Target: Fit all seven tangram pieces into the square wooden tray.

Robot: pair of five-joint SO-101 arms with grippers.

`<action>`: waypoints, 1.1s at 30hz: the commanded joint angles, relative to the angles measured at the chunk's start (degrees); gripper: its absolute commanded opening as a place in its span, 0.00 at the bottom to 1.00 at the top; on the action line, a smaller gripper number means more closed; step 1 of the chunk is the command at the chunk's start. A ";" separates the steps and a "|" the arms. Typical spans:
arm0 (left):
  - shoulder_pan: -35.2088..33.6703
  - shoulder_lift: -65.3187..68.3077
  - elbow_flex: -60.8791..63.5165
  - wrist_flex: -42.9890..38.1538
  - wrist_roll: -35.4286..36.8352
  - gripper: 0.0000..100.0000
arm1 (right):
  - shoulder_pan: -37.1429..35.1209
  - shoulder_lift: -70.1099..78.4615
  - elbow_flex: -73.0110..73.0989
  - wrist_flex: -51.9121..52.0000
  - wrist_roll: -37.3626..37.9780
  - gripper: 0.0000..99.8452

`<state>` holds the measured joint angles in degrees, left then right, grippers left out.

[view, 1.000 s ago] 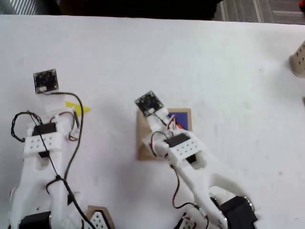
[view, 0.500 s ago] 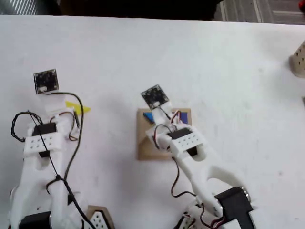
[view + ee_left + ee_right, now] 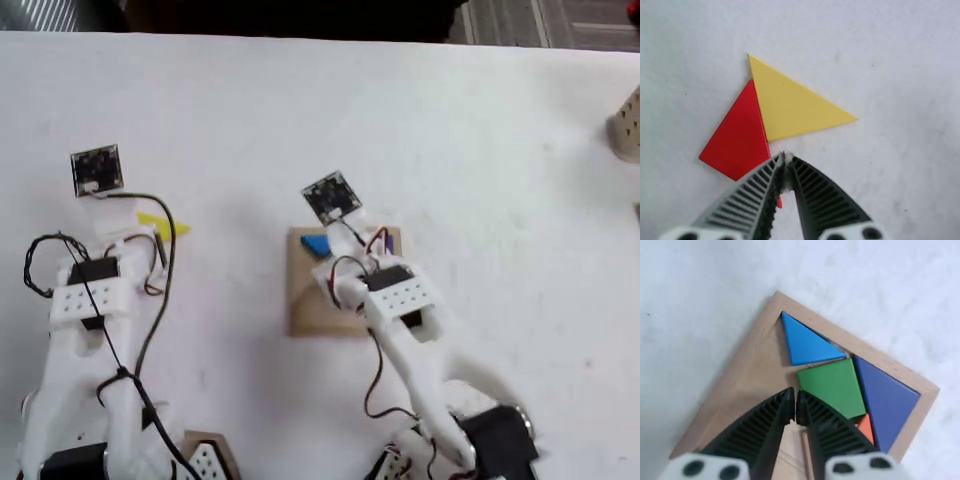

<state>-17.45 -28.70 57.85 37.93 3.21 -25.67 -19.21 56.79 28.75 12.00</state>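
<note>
Two triangles lay loose on the white table (image 3: 450,130) beneath the left arm: a yellow triangle (image 3: 790,107) and a red triangle (image 3: 735,137), touching along one edge. The left pincer (image 3: 786,161) hung over them clenched, its ribbed fingers pressed together with nothing between them. Its tips were just beside the yellow triangle's nearest edge and above the rim of the red one. In the high view a sliver of the yellow triangle showed at about two o'clock from the left arm's wrist block.

Between three and four o'clock from that sliver, well apart, sat the square wooden tray (image 3: 303,305), with the right arm over its middle. Four pieces lay in it. A light blue triangle (image 3: 807,345) filled the corner that was at eleven o'clock in the high view. A green square (image 3: 832,385) touched it, a dark blue piece (image 3: 885,400) ran along the rim beside the square, and an orange piece (image 3: 866,427) was wedged against both. The right pincer (image 3: 792,399) was clenched and empty, over bare tray floor just beside the green square's corner.

A perforated wooden block (image 3: 627,125) stood at the table's edge, at about two o'clock from the tray.
</note>
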 commanded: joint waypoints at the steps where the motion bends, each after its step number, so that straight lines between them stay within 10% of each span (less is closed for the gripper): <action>1: -0.40 -2.51 -0.35 -0.97 0.35 0.02 | 0.22 -8.75 2.64 4.44 0.97 0.02; 33: -0.48 -2.51 -0.35 -0.97 0.35 0.02 | 7.43 4.44 -5.89 11.38 5.10 0.02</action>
<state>-17.45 -28.70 57.85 37.93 3.21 -19.25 -14.02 53.89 38.59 16.22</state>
